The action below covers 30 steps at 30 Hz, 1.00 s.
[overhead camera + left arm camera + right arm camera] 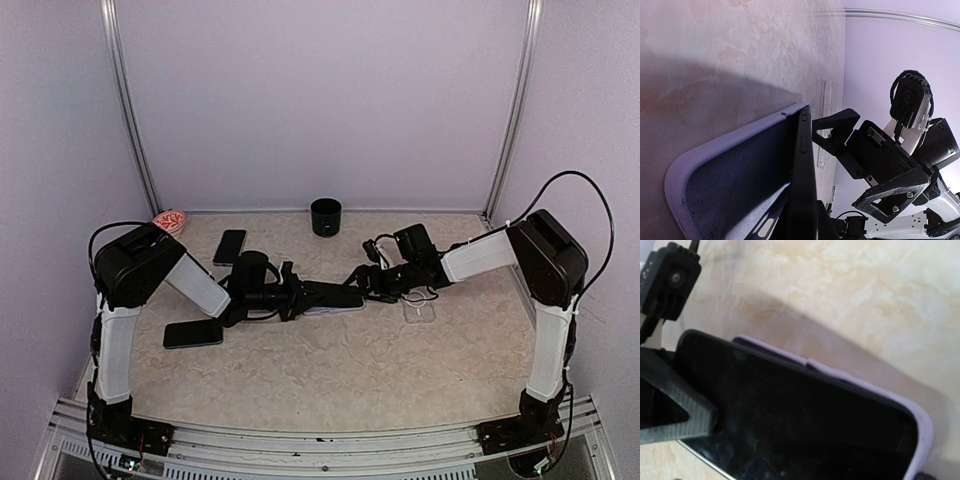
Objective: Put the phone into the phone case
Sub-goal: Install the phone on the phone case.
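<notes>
Your left gripper (303,296) clamped shut on left end of black phone, centre of top view. Phone (800,425) only partly in case, tilted, bare case interior showing beside it. Your right gripper (363,283) jaws wide, gripping nothing, left gripper's finger (675,420) overlapping phone screen, left of right wrist view.

Soft, even overhead light, purplish on walls (320,100). Broad dim shadow across table (700,85). Right wrist close-up blurred; faint sheen on phone (790,420).
</notes>
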Motion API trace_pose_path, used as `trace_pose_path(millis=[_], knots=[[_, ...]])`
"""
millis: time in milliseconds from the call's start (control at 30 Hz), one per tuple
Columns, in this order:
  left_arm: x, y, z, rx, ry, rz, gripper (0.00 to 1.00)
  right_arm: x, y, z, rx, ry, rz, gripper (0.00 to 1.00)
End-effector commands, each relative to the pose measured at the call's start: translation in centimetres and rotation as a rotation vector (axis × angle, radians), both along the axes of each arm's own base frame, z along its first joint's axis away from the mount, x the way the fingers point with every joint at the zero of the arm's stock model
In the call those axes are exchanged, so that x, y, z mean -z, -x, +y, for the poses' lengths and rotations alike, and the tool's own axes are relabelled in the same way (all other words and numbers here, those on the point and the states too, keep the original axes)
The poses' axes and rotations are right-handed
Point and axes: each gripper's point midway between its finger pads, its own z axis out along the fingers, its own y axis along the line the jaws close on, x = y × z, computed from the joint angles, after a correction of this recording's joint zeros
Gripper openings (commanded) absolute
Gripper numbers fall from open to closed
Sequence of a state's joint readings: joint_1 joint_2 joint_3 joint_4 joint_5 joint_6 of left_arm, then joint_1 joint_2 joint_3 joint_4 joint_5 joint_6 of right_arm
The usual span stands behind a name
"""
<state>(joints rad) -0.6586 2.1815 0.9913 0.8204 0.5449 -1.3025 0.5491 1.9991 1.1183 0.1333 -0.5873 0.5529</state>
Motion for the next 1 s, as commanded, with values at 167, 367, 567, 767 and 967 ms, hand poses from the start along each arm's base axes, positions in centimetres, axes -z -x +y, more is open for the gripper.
trace_pose_path(millis=[167, 367, 567, 767, 967], knots=[[3.5, 2.8, 1.4, 0.054, -0.039, 0.138, 0.00, -1.0, -0.3, -1.9, 0.014, 0.059, -0.085, 1.00], [0.6, 2.2, 1.0, 0.067, 0.057, 0.043, 0.00, -1.4, -0.5, -2.6, 0.011, 0.027, -0.071, 1.00], [-3.4, 1.8, 0.6, 0.087, 0.185, -0.064, 0.00, -1.4, -0.1, -2.6, -0.010, -0.012, -0.037, 1.00], [-6.0, 1.8, 0.3, 0.106, 0.246, -0.137, 0.00, -1.3, 0.8, -1.9, -0.044, -0.081, 0.005, 1.00], [-7.2, 2.1, -0.2, 0.125, 0.268, -0.177, 0.00, -1.6, 1.8, -0.8, -0.076, -0.156, 0.050, 0.96]])
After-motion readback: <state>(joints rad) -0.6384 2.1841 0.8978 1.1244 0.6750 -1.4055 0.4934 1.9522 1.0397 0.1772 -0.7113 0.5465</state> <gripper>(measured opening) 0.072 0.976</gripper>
